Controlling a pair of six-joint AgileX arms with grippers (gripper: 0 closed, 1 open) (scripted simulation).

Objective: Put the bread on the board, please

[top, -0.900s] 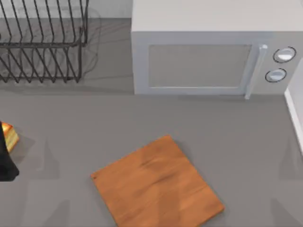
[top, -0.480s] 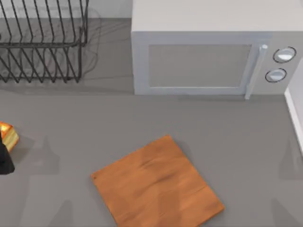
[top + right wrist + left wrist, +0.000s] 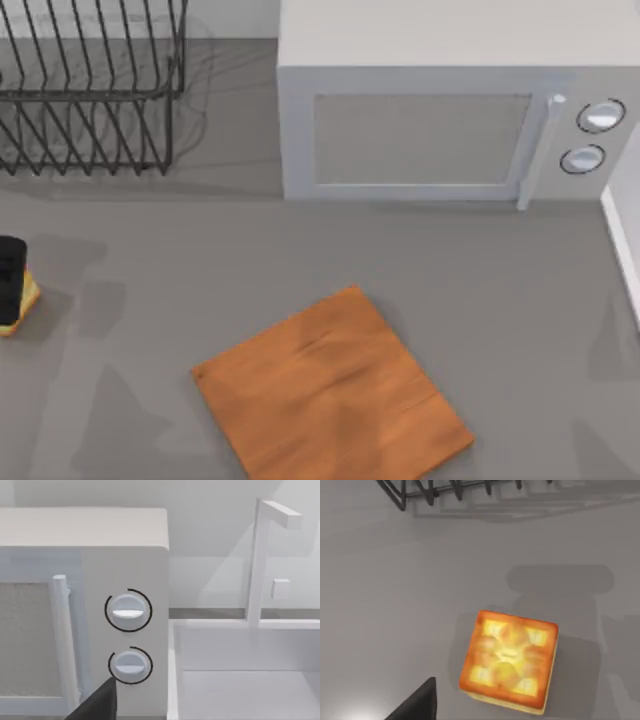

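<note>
So the left gripper (image 3: 10, 280) is cut off by the top view's left edge, sitting right over the bread (image 3: 27, 295) and hiding most of it; I honestly can't tell how far its fingers are spread or whether they touch the bread. In the left wrist view the bread (image 3: 509, 667) lies flat on the gray table (image 3: 395, 605), toasted top up, with one dark fingertip (image 3: 417, 705) poking in beside it. The dish rack (image 3: 90, 90) looks empty. The board (image 3: 330, 395) is well apart from the bread, nothing on it. Versus half a second ago, the gripper has shifted up over the bread. The right wrist view faces the microwave (image 3: 85, 605) dials and a sink (image 3: 245, 670).
</note>
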